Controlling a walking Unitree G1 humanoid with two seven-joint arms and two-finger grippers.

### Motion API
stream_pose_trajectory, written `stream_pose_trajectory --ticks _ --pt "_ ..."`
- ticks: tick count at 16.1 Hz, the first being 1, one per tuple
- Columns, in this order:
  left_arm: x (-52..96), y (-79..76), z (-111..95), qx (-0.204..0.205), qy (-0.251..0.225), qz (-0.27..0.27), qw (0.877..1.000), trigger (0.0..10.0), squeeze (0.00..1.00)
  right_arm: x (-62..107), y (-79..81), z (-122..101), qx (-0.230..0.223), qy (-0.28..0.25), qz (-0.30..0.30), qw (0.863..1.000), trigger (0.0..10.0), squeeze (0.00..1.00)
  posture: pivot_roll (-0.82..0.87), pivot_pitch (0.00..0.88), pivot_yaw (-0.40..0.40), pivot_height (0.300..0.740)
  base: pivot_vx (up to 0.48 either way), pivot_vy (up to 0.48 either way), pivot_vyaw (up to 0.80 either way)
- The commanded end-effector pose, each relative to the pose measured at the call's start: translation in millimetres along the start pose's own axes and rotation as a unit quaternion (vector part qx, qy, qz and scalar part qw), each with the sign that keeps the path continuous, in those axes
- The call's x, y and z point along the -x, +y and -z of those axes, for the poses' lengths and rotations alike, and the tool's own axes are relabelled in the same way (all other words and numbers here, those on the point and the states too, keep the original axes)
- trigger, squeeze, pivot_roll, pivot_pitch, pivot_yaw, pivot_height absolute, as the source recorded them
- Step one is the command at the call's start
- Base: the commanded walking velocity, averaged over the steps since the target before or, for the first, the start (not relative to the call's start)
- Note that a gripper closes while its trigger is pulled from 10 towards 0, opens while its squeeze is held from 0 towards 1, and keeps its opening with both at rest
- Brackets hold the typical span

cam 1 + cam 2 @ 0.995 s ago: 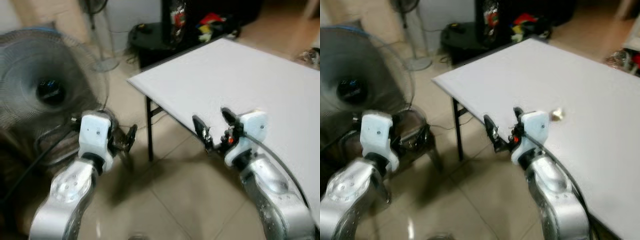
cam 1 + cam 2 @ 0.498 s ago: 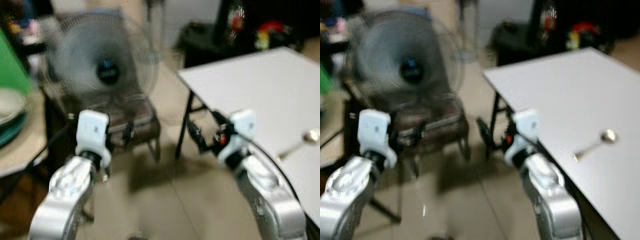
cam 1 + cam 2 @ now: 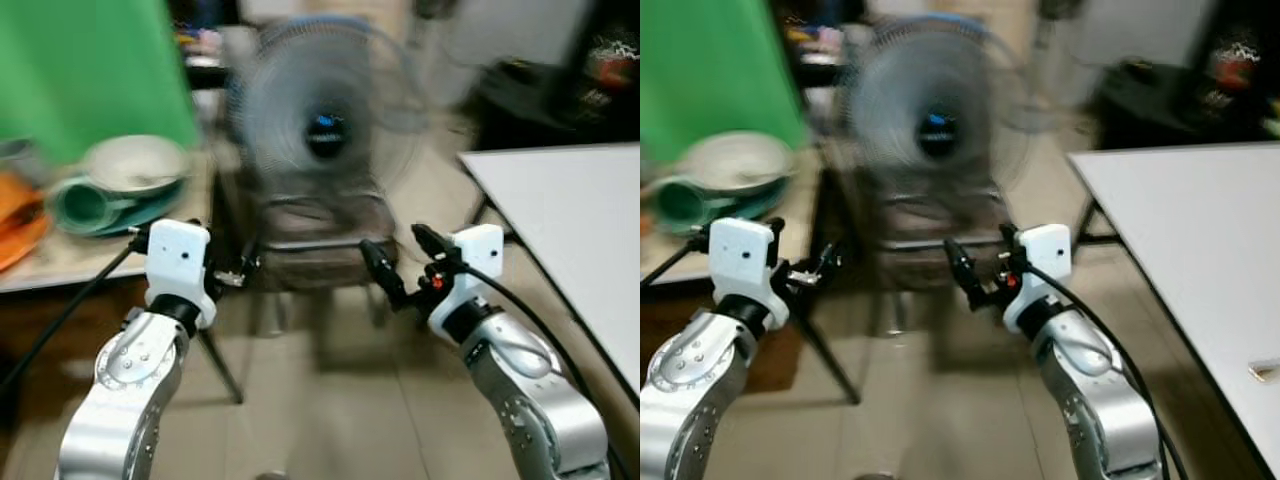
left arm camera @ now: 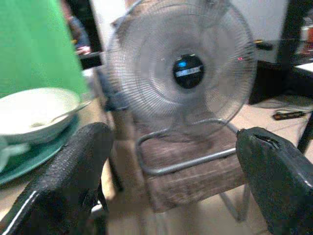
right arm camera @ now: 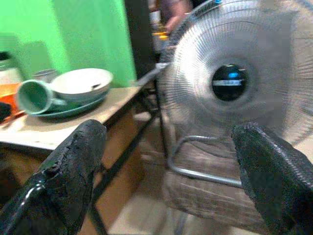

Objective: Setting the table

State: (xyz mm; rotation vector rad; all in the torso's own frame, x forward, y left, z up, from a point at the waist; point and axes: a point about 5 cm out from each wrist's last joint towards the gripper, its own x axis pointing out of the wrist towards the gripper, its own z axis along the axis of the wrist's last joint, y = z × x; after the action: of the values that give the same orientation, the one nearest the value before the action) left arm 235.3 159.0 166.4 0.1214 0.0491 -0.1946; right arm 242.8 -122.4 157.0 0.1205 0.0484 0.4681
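On my far left I see a green wall (image 3: 90,70) behind a low side counter (image 3: 90,255). On that counter sit an orange thing (image 3: 18,225) at the edge, a teal mug (image 5: 36,96) lying on its side, and a white bowl (image 3: 133,165) resting on a teal plate (image 5: 80,108); something thin like a utensil handle leans inside the bowl, though the blur keeps me from naming it. A dark cable (image 3: 70,305) runs down from my left gripper past my left arm.

My left gripper (image 4: 171,176) hangs in the air just beside the counter's corner, its fingers (image 4: 73,171) spread wide with nothing between them. Straight ahead, between both arms, a chair (image 3: 315,245) with a brown padded seat carries a big round fan (image 3: 325,125), and it stands squarely between me and the space beyond.

My right gripper (image 3: 397,262) is raised in front of the chair, fingers (image 5: 271,171) also wide apart and empty. Behind the fan a person's arm (image 5: 173,12) shows faintly.

To my right is the white counter (image 3: 1190,220) on black legs, with a small bit of cutlery (image 3: 1264,371) lying near its left edge, well apart from both grippers. Dark clutter (image 3: 600,70) sits behind it on the tiled floor (image 3: 340,410).
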Motion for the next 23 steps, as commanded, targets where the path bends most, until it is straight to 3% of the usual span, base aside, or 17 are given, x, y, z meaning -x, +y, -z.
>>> stream_pose_trajectory --ticks 1,12,16,17,20,23 --pt "1.3 0.5 -3 -0.002 -0.006 0.002 1.000 10.0 0.00 -1.0 -1.5 -2 -0.004 -0.002 0.002 1.000 10.0 1.00 0.09 0.000 0.033 0.740 0.382 0.000 0.80" --pt "4.0 0.8 -7 -0.014 -0.011 0.004 1.000 10.0 0.00 -6.0 0.9 -3 -0.007 -0.006 -0.007 1.000 10.0 1.00 0.10 0.000 0.024 0.740 0.427 0.000 0.80" --pt "4.1 -1.7 -13 -0.037 -0.019 0.020 0.999 10.0 0.00 -11.2 -3.5 -16 -0.007 -0.025 -0.003 1.000 10.0 1.00 0.10 0.000 0.025 0.740 0.432 0.000 0.40" --pt "4.2 -2.6 -13 -0.038 -0.021 0.025 0.999 10.0 0.00 -12.9 -4.7 -21 0.003 -0.028 -0.011 1.000 10.0 0.00 0.10 0.000 0.025 0.740 0.431 0.000 0.00" --pt "5.0 -6.2 -15 -0.051 -0.019 0.050 0.997 10.0 0.00 -20.2 -11.2 -38 0.038 -0.024 -0.037 0.998 10.0 0.00 0.10 0.000 0.026 0.740 0.133 0.000 0.00" --pt "5.8 -5.6 -16 -0.055 -0.015 0.066 0.996 10.0 0.00 -30.3 -28.8 -48 0.065 0.010 -0.026 0.998 10.0 0.00 0.10 0.000 0.022 0.740 0.000 0.000 0.00"
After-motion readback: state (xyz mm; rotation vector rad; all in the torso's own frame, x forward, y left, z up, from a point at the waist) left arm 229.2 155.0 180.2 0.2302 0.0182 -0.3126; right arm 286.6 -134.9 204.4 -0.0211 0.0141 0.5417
